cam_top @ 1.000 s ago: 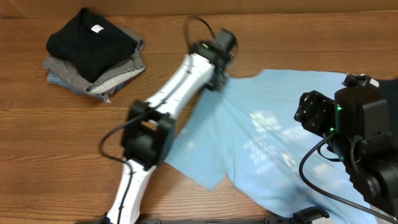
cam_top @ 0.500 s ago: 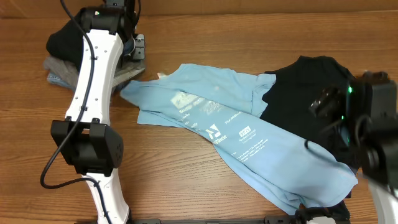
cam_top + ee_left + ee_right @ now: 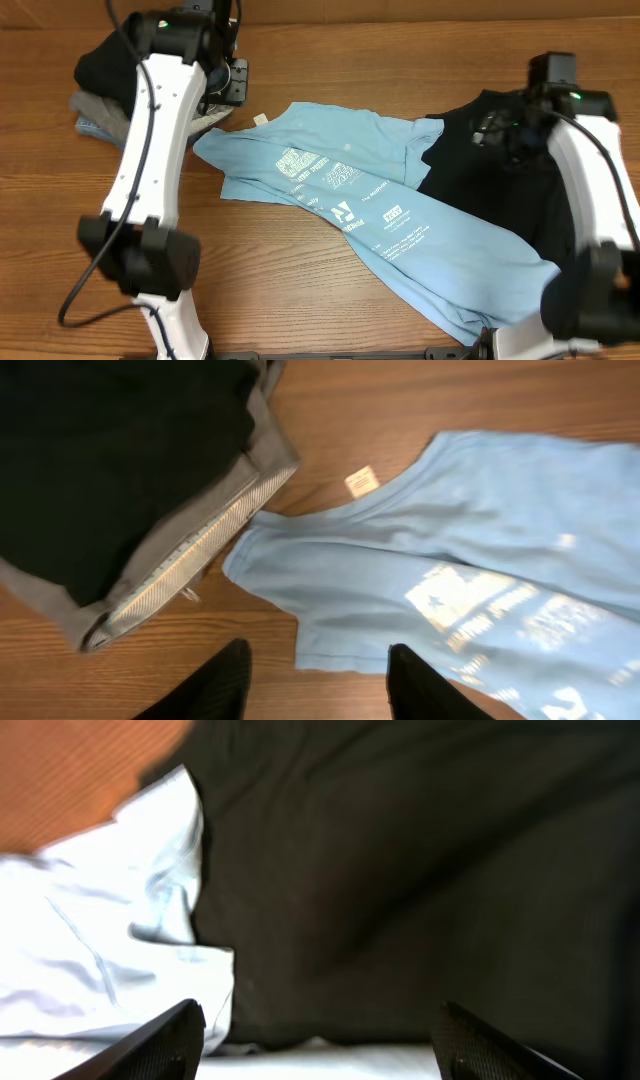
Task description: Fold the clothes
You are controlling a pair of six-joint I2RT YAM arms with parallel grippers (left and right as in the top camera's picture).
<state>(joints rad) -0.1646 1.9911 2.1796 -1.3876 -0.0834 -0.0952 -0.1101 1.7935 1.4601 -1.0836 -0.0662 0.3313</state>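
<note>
T-shirt (image 3: 365, 150): light blue, white print | garment (image 3: 490, 175): black | folded stack (image 3: 92, 68): black over grey | table (image 3: 350, 60): brown woodgrain

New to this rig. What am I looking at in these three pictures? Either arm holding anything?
Two robot arms at a wooden table, each ending in a two-finger gripper. The wide picture is from a fixed camera above; the other two are from cameras on the wrists, looking past their own fingers. On the table: a light blue T-shirt spread out, a black garment beside it, a stack of folded clothes. The left gripper hangs open over the shirt's edge near the stack; the right gripper hangs open over the black garment. Neither holds anything.
</note>
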